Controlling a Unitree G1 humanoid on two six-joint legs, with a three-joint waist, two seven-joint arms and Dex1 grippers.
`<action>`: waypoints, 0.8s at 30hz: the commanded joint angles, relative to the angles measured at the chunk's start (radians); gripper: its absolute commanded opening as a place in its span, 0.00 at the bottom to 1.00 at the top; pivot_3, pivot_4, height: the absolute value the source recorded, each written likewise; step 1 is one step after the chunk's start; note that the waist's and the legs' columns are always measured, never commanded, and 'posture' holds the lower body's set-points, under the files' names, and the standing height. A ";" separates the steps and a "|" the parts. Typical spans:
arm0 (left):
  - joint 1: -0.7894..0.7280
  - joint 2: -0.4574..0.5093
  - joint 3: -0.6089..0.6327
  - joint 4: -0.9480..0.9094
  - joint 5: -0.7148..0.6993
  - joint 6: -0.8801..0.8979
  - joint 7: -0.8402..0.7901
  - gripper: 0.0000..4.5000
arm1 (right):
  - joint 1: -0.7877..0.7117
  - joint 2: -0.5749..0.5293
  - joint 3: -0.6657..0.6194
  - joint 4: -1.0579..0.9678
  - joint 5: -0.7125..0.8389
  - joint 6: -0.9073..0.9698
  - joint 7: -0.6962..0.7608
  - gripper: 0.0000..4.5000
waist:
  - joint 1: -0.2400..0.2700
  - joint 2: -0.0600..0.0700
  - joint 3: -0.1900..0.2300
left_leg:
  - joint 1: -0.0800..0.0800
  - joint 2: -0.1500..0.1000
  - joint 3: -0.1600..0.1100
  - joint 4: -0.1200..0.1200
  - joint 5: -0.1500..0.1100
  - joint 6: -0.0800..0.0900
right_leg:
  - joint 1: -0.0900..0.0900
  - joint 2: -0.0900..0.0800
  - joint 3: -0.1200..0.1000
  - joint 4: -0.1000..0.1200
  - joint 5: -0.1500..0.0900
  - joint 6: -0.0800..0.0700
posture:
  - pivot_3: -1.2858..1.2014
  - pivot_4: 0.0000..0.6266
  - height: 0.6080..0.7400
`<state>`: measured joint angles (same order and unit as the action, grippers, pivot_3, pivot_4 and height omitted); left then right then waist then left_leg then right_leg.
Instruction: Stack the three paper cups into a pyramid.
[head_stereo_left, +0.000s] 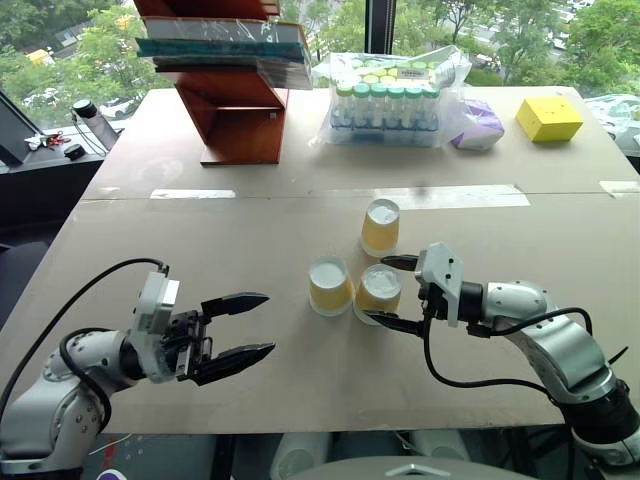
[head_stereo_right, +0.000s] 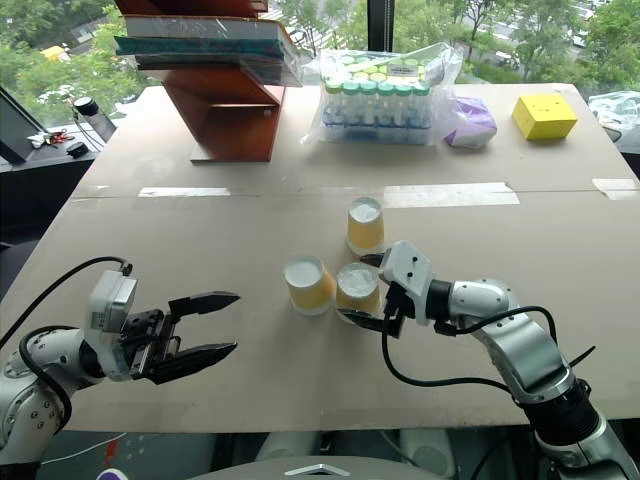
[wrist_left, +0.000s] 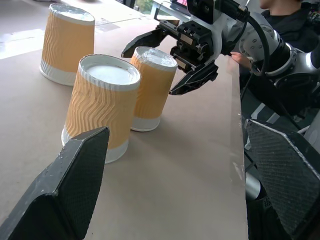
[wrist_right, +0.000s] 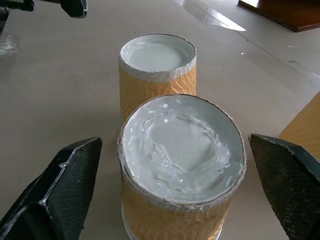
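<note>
Three yellow-orange ribbed paper cups stand upside down, white bases up, on a brown desk (head_stereo_left: 200, 300). Two sit side by side and just about touching near the front: the left cup (head_stereo_left: 330, 286) and the right cup (head_stereo_left: 379, 291). The third cup (head_stereo_left: 381, 227) stands just behind the right one, apart from it. None is stacked on another. The right tool (head_stereo_left: 392, 291) has its two black fingers spread wide on either side of the right cup, not pinching it. The left tool (head_stereo_left: 243, 326) hangs well to the left of the cups, fingers spread, holding nothing.
</note>
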<state>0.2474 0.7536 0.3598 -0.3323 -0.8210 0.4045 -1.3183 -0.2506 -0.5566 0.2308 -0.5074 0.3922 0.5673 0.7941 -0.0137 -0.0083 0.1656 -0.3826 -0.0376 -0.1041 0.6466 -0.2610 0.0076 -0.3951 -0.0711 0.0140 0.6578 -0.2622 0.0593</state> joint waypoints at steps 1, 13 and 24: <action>-0.003 -0.018 0.060 -0.007 -0.049 0.005 0.038 1.00 | -0.091 0.005 -0.143 -0.110 0.161 0.111 -0.033 0.99 | -0.002 0.000 0.000 | 0.000 0.000 0.000 0.000 0.000 0.000 | 0.000 0.000 0.000 0.000 0.000 0.000 | 0.52 0.24 1.00; -0.072 0.057 0.169 0.099 -0.077 0.044 0.019 1.00 | -0.341 0.032 -0.072 0.199 0.058 0.203 -0.128 0.99 | -0.003 -0.001 0.000 | 0.000 0.002 0.003 -0.001 0.000 0.000 | -0.002 0.002 0.000 0.000 0.001 -0.001 | 0.52 0.24 1.00; -0.025 0.033 0.173 0.076 -0.059 0.022 0.003 1.00 | -0.439 0.158 -0.063 0.419 -0.005 0.167 -0.141 0.99 | -0.010 -0.001 0.000 | -0.008 0.002 0.006 -0.004 0.001 -0.002 | -0.014 0.001 0.003 0.002 0.002 -0.002 | 0.52 0.24 1.00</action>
<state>0.2178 0.7886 0.5076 -0.2279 -0.8717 0.4433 -1.3048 -0.6595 -0.4041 0.1833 -0.0767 0.3815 0.7537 0.6441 -0.0233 -0.0094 0.1659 -0.3916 -0.0357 -0.0983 0.6432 -0.2604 0.0057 -0.4099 -0.0706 0.0173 0.6606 -0.2605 0.0577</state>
